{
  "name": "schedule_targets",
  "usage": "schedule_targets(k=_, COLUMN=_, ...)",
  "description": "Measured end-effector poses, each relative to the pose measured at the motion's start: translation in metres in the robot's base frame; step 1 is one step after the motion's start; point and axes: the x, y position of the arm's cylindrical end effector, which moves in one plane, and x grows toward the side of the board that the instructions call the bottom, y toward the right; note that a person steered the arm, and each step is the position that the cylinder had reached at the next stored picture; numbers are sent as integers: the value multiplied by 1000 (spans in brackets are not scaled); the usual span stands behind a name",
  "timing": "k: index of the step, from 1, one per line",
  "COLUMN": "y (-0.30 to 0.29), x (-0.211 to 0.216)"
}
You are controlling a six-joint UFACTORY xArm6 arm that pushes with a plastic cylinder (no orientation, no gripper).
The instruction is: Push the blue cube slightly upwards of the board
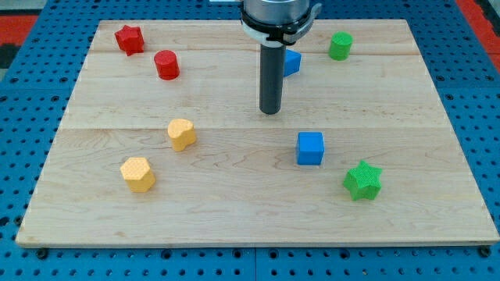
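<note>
Blue cube (310, 147): looks light, rigid, should slide easily on the desk (234, 203). Our tip (270, 112) sits up-left of it, apart; we'd push its lower face. No jaws fitted.

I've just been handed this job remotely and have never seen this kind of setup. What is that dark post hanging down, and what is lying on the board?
There is one picture, from a camera looking down at a wooden board on a blue pegboard. The dark post is the arm's end effector: a plain rod that holds nothing and only pushes. My tip sits near the board's middle, apart from every block.

The blue cube lies below my tip, toward the view's right. A second blue block is partly hidden behind the rod, so its shape is unclear.

Also there: a red star and red cylinder at the view's top left, a green cylinder at the top right, a green star by the blue cube, and two yellow blocks at the left.
</note>
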Motion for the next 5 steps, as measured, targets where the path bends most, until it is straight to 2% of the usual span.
schedule_targets(k=5, y=-5, x=2)
